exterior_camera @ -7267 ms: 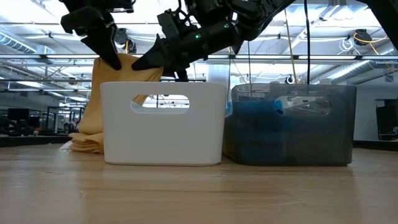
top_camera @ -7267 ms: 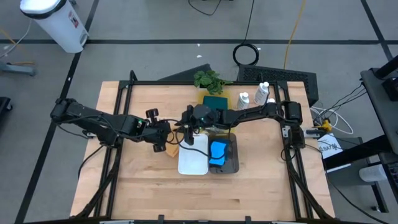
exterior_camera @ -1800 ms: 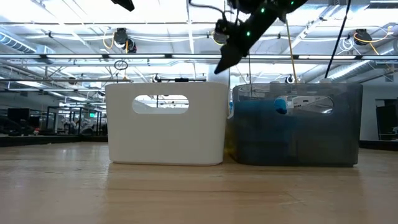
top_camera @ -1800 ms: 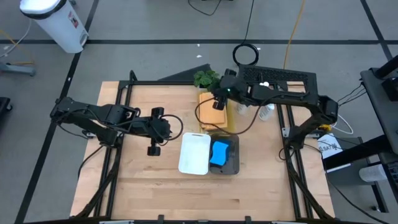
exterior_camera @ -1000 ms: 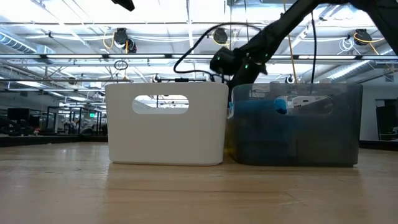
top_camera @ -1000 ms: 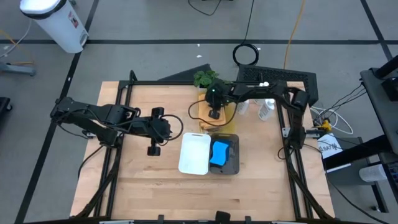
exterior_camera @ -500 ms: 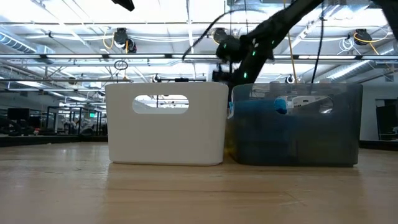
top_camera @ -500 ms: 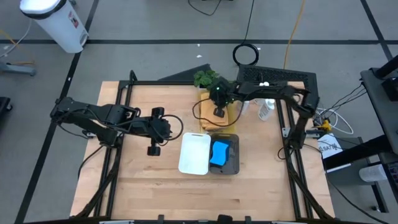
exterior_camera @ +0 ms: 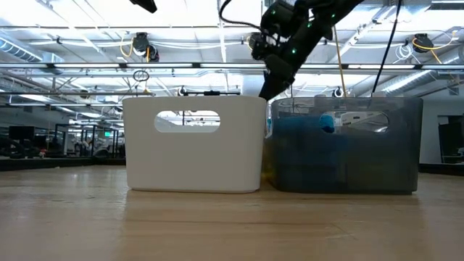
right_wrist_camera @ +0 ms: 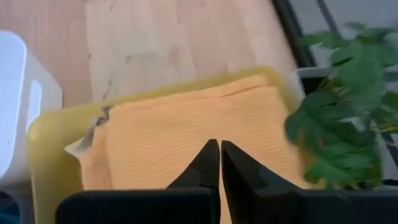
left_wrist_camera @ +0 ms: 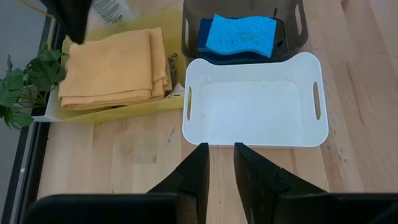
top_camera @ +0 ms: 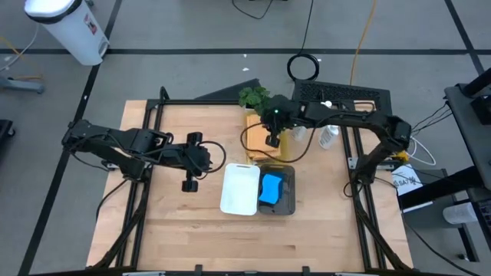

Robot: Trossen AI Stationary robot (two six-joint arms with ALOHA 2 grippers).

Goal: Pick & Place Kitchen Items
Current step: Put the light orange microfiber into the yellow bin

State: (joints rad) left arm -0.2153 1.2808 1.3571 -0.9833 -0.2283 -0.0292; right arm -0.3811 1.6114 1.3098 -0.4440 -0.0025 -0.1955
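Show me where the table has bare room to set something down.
Bare wood lies in front of the white bin and grey bin, and along the left side. The back is crowded: yellow tray, orange cloth, plant, bottles.

Right gripper [top_camera: 272, 141]: has left the spot over the white bin [top_camera: 239, 188] and gone to the back of the table; it now hangs with fingers closed above the orange-tan cloth [right_wrist_camera: 186, 143].
Orange-tan cloth: earlier hung left of the white bin, pinched by the grippers; now lies folded in the yellow tray [left_wrist_camera: 112, 111].
Left gripper [top_camera: 189, 184]: has pulled back, now left of the white bin, holding nothing.
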